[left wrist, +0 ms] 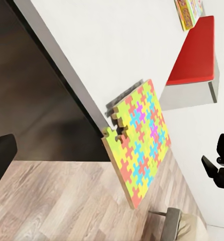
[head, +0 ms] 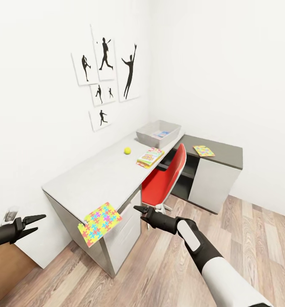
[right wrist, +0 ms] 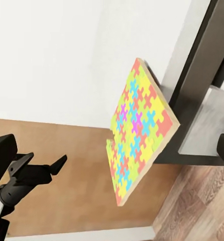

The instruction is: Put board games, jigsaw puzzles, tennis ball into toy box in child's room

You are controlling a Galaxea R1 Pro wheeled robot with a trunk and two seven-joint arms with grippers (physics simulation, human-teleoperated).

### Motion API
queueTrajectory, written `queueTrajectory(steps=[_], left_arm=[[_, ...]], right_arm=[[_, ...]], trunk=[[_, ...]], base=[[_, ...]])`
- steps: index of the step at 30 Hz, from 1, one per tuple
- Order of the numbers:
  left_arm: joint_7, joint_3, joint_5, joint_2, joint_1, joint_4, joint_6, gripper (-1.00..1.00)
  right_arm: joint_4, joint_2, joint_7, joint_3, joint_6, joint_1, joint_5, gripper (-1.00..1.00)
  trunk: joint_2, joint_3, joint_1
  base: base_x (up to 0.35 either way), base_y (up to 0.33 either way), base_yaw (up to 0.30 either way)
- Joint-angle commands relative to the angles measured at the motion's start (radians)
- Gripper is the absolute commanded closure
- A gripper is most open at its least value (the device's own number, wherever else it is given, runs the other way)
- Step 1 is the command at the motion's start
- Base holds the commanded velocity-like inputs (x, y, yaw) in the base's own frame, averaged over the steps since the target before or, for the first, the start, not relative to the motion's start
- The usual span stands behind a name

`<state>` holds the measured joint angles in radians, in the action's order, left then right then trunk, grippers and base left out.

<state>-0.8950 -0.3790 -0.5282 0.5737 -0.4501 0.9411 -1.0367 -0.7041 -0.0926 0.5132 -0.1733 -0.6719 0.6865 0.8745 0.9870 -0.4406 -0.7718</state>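
Jigsaw puzzle [head: 100, 223]: tilted, overhanging the table's [head: 95, 175] near corner. Tennis ball [head: 127, 150], board game [head: 150, 157], toy box [head: 158, 133]: farther along the table. Left gripper [head: 39, 224]: fingers spread, empty. Right gripper [head: 136, 209]: finger state unclear.

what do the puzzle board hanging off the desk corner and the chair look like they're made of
The thin multicoloured jigsaw puzzle board looks like matte foam or card: interlocking pieces, pale yellowish edge, no gloss. The red desk chair looks like smooth moulded plastic, evenly coloured, though it might be upholstered.
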Motion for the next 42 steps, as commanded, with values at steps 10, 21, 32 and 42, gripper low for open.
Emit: queueTrajectory(steps=[10,21,32,42], left_arm=[[-0.006,-0.001,0.004,0.0,-0.001,-0.001,-0.003,-1.0],[-0.006,0.0,0.004,-0.001,-0.001,-0.001,-0.003,-1.0],[-0.007,-0.002,0.002,-0.002,-0.001,-0.017,-0.003,-1.0],[-0.006,-0.062,0.002,-0.003,-0.001,-0.048,-0.005,-1.0]], right_arm=[[-0.001,-0.001,0.0,0.0,-0.003,0.001,0.003,-1.0],[-0.002,-0.002,-0.005,0.002,-0.003,0.001,0.003,-1.0],[-0.001,0.004,-0.007,0.004,-0.014,0.001,0.004,-1.0],[0.001,0.005,-0.003,0.009,-0.026,0.001,0.015,-1.0]], trunk=[[0.071,-0.032,-0.039],[0.148,-0.067,-0.081],[0.225,-0.101,-0.123],[0.295,-0.133,-0.161]], base=[[0.0,0.0,0.0],[0.0,0.0,0.0],[0.0,0.0,0.0],[0.0,0.0,0.0]])
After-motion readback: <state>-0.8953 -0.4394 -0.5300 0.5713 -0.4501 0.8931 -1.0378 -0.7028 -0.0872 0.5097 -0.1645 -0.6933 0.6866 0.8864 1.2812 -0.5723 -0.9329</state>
